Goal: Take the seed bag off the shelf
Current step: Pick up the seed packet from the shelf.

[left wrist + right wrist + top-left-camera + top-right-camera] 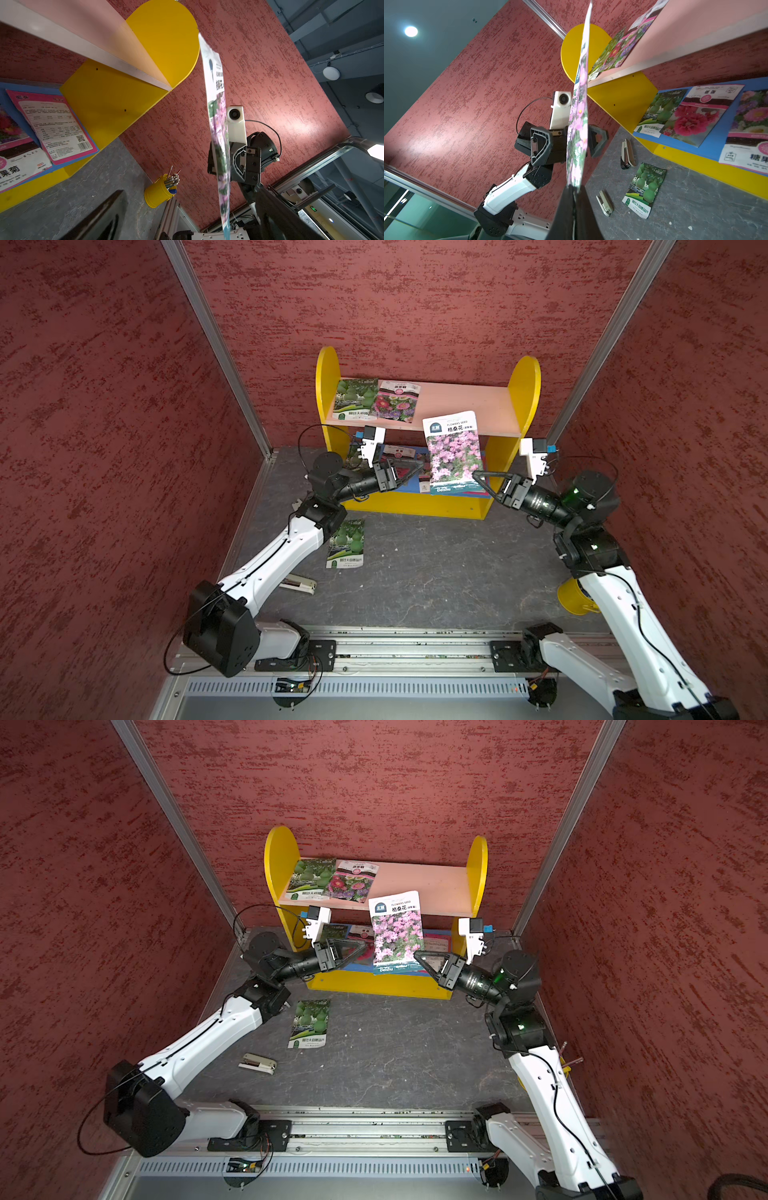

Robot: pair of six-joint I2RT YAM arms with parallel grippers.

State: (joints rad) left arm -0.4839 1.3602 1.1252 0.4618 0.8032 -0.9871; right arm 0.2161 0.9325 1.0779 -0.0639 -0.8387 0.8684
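A seed bag [455, 452] with a white top, dark lettering and a picture of pink flowers is seen upright just right of centre in both top views [397, 932]. It is held in the air in front of the small two-tier wooden shelf [415, 506], which has yellow round-topped side panels, a pale pink upper board and a blue lower board, and it rests on neither board. The right gripper [478, 479] is pressed together on the bag's lower right corner. This pinch is also shown at the bottom centre of the right wrist view [574, 190], where the bag [579, 124] is seen edge-on.

The left gripper [417, 466] is spread wide and holds nothing. Its tips are placed just beside the bag's left edge, at the front of the lower tier. Whether the bag is touched by them cannot be told.

A green gourd-print packet [355, 400] and a mixed-flower packet [397, 402] lie side by side at the left end of the pink board. More packets are laid on the blue board.

On the grey tabletop, a second green gourd-print packet [346, 543] lies left of centre, below the shelf in the frame. A small beige stapler [257, 1064] is seen at lower left. A yellow cup of thin sticks [160, 193] is shown at lower centre of the left wrist view.
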